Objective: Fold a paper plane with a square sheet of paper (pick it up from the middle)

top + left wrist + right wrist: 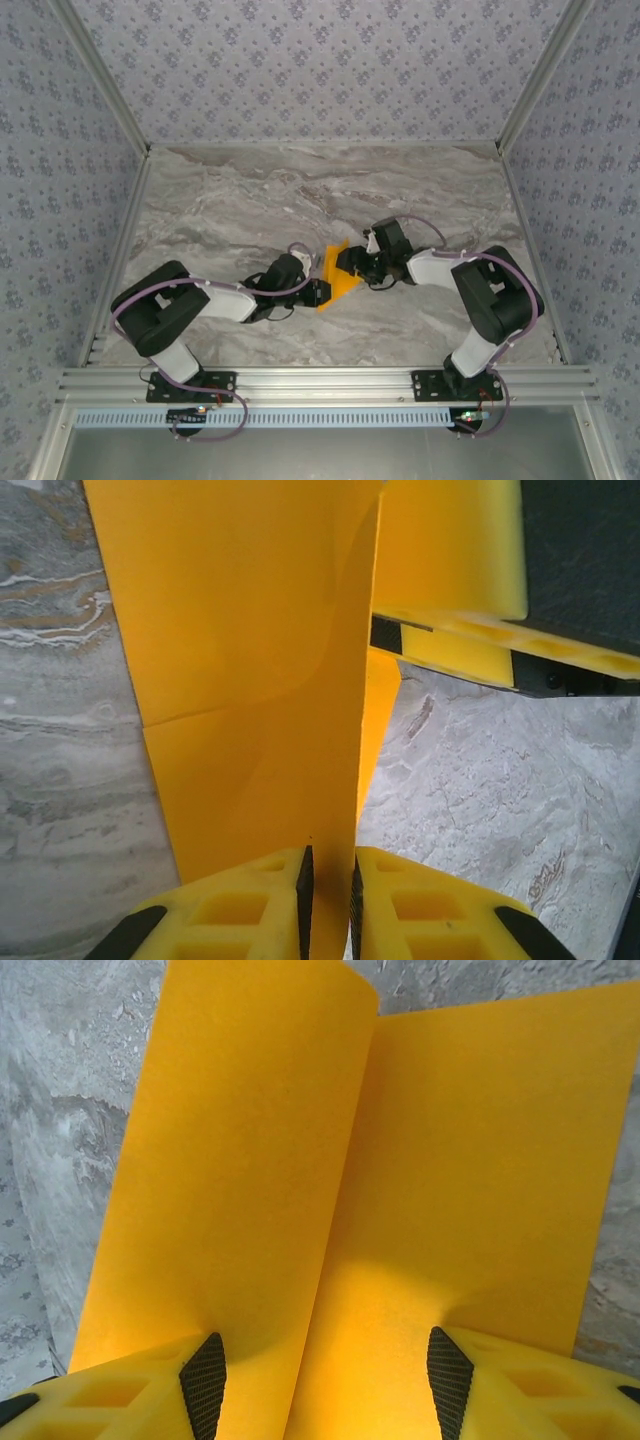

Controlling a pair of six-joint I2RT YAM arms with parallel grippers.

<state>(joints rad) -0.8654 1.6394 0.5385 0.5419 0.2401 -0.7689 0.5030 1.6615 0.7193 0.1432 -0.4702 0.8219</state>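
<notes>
Late in the job, I'd say. The folded sheet of paper lies between the two arms on the middle of the marble surface. It has several folds and a pointed dart shape already, so most of the creasing is done. Nearest me, the left fingers are slightly open around the sheet's upright fold. Beyond, the right fingers are spread wide astride the fold, touching the paper but apparently not gripping it.

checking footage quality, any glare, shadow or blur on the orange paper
Top external: even light, no glare, orange sheet small but sharp. Left wrist: sheet crisp, lower half dimmer. Right wrist: brighter patch on it between the right gripper fingers, no blur.
</notes>
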